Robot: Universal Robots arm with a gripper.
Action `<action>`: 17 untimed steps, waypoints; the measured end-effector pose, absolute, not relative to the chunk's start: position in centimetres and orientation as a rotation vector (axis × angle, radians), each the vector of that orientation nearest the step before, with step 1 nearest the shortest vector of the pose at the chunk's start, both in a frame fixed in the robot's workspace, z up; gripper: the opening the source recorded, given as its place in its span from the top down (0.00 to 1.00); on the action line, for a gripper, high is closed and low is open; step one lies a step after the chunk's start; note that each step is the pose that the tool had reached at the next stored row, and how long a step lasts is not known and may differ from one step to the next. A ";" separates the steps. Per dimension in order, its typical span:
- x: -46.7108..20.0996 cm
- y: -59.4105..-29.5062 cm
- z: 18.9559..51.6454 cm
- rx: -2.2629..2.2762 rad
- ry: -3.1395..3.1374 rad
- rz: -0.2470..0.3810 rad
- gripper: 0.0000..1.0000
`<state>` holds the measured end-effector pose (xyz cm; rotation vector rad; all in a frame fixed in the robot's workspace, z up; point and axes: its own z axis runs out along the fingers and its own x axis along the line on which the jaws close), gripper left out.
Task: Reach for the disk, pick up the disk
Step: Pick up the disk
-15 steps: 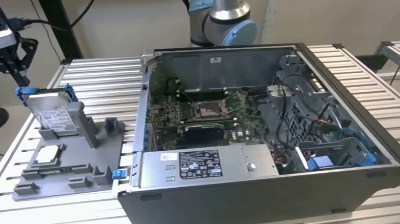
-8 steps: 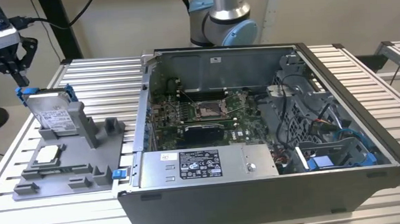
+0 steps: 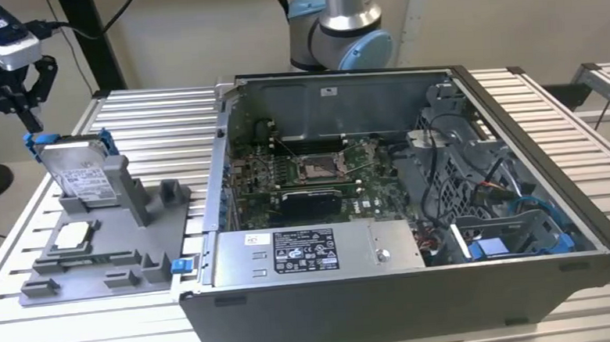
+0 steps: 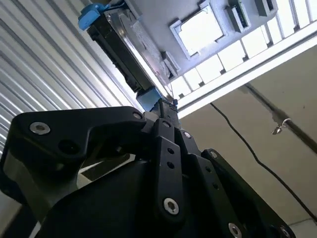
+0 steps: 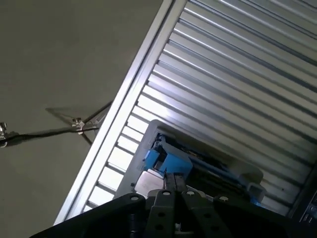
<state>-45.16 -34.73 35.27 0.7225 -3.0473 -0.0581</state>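
The disk (image 3: pixel 83 173) stands on edge in a grey holder (image 3: pixel 112 267) at the exterior view's left, silver-grey with a white label and a blue frame along its edges. My gripper (image 3: pixel 31 121) hangs just above its upper blue corner, black fingers drawn together to a point with nothing between them. In the second wrist view the gripper (image 4: pixel 166 108) points at the disk (image 4: pixel 124 47) seen edge-on. The first wrist view has the gripper (image 5: pixel 173 179) right over the blue frame of the disk (image 5: pixel 171 159). Whether the tips touch the frame is unclear.
A small square pale-topped chip (image 3: pixel 73 235) lies in the holder in front of the disk. An open computer case (image 3: pixel 391 213) takes up the middle and right of the slatted metal table (image 3: pixel 151 116). The arm's base (image 3: pixel 340 28) stands behind the case.
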 end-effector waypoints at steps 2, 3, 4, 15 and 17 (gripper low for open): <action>-45.2 -34.7 35.3 0.805 -3.025 -0.058 1.00; -45.2 -34.7 35.3 0.832 -3.018 -0.058 1.00; -45.2 -34.7 35.3 0.858 -3.010 -0.057 1.00; -45.2 -34.7 35.3 1.151 -2.907 -0.055 1.00; -45.2 -34.7 35.3 1.203 -2.885 -0.055 1.00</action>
